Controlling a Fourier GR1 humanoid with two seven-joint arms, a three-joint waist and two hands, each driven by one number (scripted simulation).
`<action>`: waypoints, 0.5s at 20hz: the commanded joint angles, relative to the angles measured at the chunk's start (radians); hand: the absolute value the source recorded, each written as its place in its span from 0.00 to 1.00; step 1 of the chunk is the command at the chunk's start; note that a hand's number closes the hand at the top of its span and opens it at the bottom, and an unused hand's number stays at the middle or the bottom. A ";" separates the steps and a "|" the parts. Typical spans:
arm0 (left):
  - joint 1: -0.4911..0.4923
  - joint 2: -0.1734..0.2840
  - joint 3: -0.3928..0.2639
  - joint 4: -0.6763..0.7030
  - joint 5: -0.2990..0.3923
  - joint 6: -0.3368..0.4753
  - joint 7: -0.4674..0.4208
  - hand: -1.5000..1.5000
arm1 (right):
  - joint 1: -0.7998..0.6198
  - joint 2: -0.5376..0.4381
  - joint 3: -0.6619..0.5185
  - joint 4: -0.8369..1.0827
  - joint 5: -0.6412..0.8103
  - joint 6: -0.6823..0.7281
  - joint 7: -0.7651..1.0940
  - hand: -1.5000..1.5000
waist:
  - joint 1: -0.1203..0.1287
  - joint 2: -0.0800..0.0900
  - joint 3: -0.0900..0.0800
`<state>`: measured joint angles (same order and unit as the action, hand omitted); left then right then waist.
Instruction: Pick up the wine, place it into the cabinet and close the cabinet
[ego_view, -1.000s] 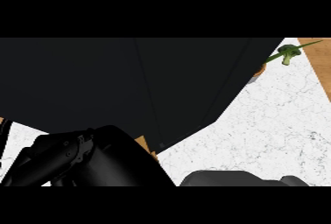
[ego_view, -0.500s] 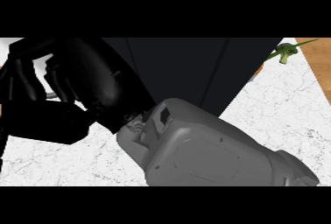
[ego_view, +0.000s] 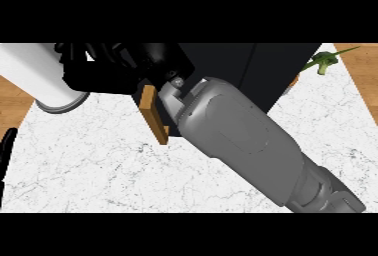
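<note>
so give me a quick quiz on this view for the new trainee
1. True or false: the green vegetable lies to the right of the black cabinet.
2. Which forearm stretches across the counter towards the cabinet? a) left b) right c) both
3. Fill in: the white cylinder shows to the ___ of the robot hand.

Key: 1 true; 2 b; 3 left.
</note>
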<state>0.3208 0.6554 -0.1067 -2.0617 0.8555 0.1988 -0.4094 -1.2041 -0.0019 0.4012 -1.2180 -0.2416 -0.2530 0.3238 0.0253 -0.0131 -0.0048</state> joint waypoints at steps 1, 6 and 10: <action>0.035 -0.032 -0.025 -0.013 -0.038 -0.017 -0.018 0.00 | -0.054 -0.029 -0.107 0.156 -0.003 0.039 -0.053 1.00 | 0.003 0.017 0.004; 0.001 -0.010 0.011 -0.013 -0.006 -0.014 0.031 0.00 | -0.003 -0.080 -0.092 0.212 0.038 0.075 -0.129 1.00 | 0.004 0.020 0.004; -0.050 -0.024 0.012 0.036 -0.018 -0.001 0.030 0.00 | 0.005 -0.101 -0.078 0.240 0.069 0.089 -0.171 1.00 | -0.007 0.025 0.004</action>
<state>0.2957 0.6420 -0.0965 -2.0445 0.8466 0.1858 -0.3830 -1.1983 -0.0231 0.3842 -1.1250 -0.2125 -0.1470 0.1725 0.0340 -0.0363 -0.0091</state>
